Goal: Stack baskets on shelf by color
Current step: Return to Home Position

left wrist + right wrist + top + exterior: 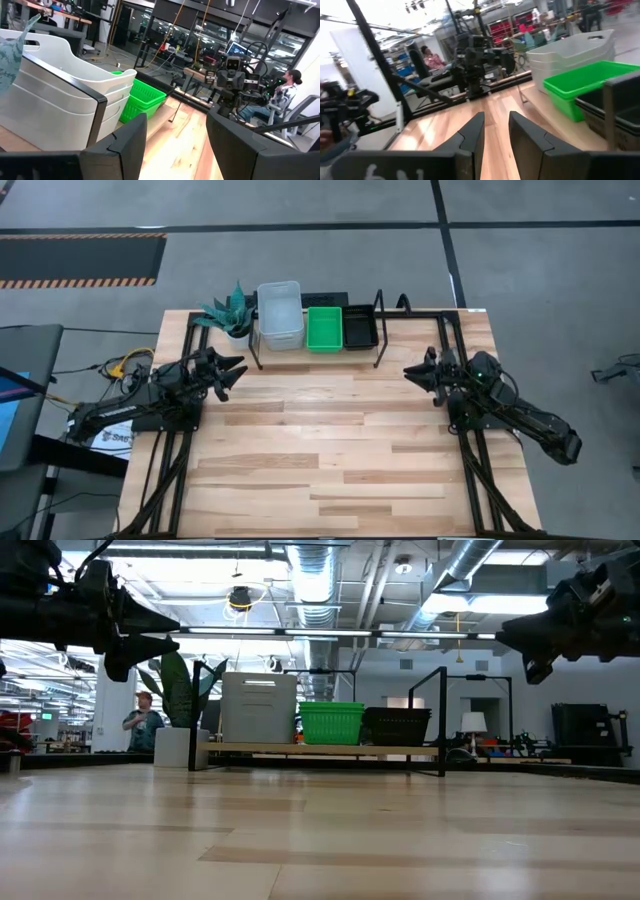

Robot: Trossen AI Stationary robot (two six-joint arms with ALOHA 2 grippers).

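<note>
Baskets [324, 328] in three colour stacks (grey-white, green, black) on shelf [378, 340] at table [320, 470] far edge, sorting looks done, hence left gripper [232, 375] and right gripper [412, 371] parked near side edges, fingers parted, empty

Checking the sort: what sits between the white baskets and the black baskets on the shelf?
The green baskets stand there on the shelf, seen plainly in the high and low views.

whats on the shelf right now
On the shelf, side by side: a grey-white basket stack, a green stack, a black stack. Nesting hides each stack's lower baskets.
</note>
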